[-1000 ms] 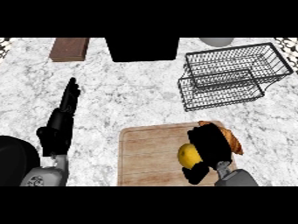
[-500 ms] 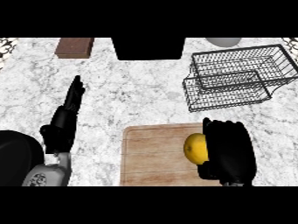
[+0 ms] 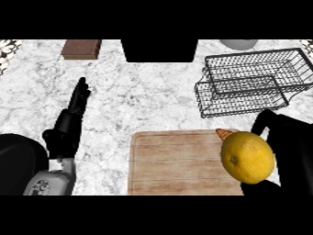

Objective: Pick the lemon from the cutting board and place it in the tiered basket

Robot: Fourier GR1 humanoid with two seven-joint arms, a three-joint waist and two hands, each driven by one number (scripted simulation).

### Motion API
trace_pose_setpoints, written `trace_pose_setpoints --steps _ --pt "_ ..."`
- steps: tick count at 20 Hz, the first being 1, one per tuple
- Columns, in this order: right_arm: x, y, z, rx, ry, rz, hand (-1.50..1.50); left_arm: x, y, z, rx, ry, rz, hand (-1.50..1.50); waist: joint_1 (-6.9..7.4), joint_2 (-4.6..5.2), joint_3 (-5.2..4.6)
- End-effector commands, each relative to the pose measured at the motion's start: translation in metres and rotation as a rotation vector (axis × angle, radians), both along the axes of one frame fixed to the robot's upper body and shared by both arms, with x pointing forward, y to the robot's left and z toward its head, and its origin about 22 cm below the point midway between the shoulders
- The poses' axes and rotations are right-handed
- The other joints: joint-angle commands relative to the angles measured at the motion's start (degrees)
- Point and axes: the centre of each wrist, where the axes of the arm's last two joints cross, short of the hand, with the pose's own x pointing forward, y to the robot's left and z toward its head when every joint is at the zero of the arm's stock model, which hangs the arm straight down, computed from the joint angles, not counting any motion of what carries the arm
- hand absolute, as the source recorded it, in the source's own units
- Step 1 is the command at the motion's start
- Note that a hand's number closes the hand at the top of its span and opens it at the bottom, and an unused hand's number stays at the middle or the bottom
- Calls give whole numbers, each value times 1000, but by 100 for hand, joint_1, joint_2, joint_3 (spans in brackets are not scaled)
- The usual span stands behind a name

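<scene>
— What's on my left?
— My left hand [image 3: 69, 121] rests over the marble counter [image 3: 145, 96], fingers straight, holding nothing.
— And the lemon?
— I see the lemon [image 3: 247, 157] at the right edge of the wooden cutting board [image 3: 176, 163], with my right hand [image 3: 298, 147] curled round it. The wire tiered basket [image 3: 240, 101] stands just beyond, apart.

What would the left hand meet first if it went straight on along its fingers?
From the left hand, probably the brown block at the far edge; the counter between looks free, depth unclear.
</scene>
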Motion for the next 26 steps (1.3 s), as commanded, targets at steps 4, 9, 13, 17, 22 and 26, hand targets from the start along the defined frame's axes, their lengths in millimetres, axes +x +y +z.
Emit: trace_pose_setpoints --steps 4,9,13,17,22,26 --pt "18 -16 51 130 -34 -35 150 -8 -4 -15 0 5 -9 0 60 11 2" --pt "48 -18 67 322 -52 -12 150 -3 -10 -11 8 4 -15 0 84 13 2" --pt "82 -12 77 272 -46 -41 150 7 -3 7 0 0 -12 0 64 33 5" --pt "106 -12 73 224 -64 -76 150 9 1 7 3 -1 -12 0 63 37 6" --pt "127 -48 79 187 -70 -96 150 4 -9 -2 -4 1 -24 0 51 36 8" --pt "142 -52 63 134 -43 -99 150 0 -2 8 2 5 -14 0 48 27 8"
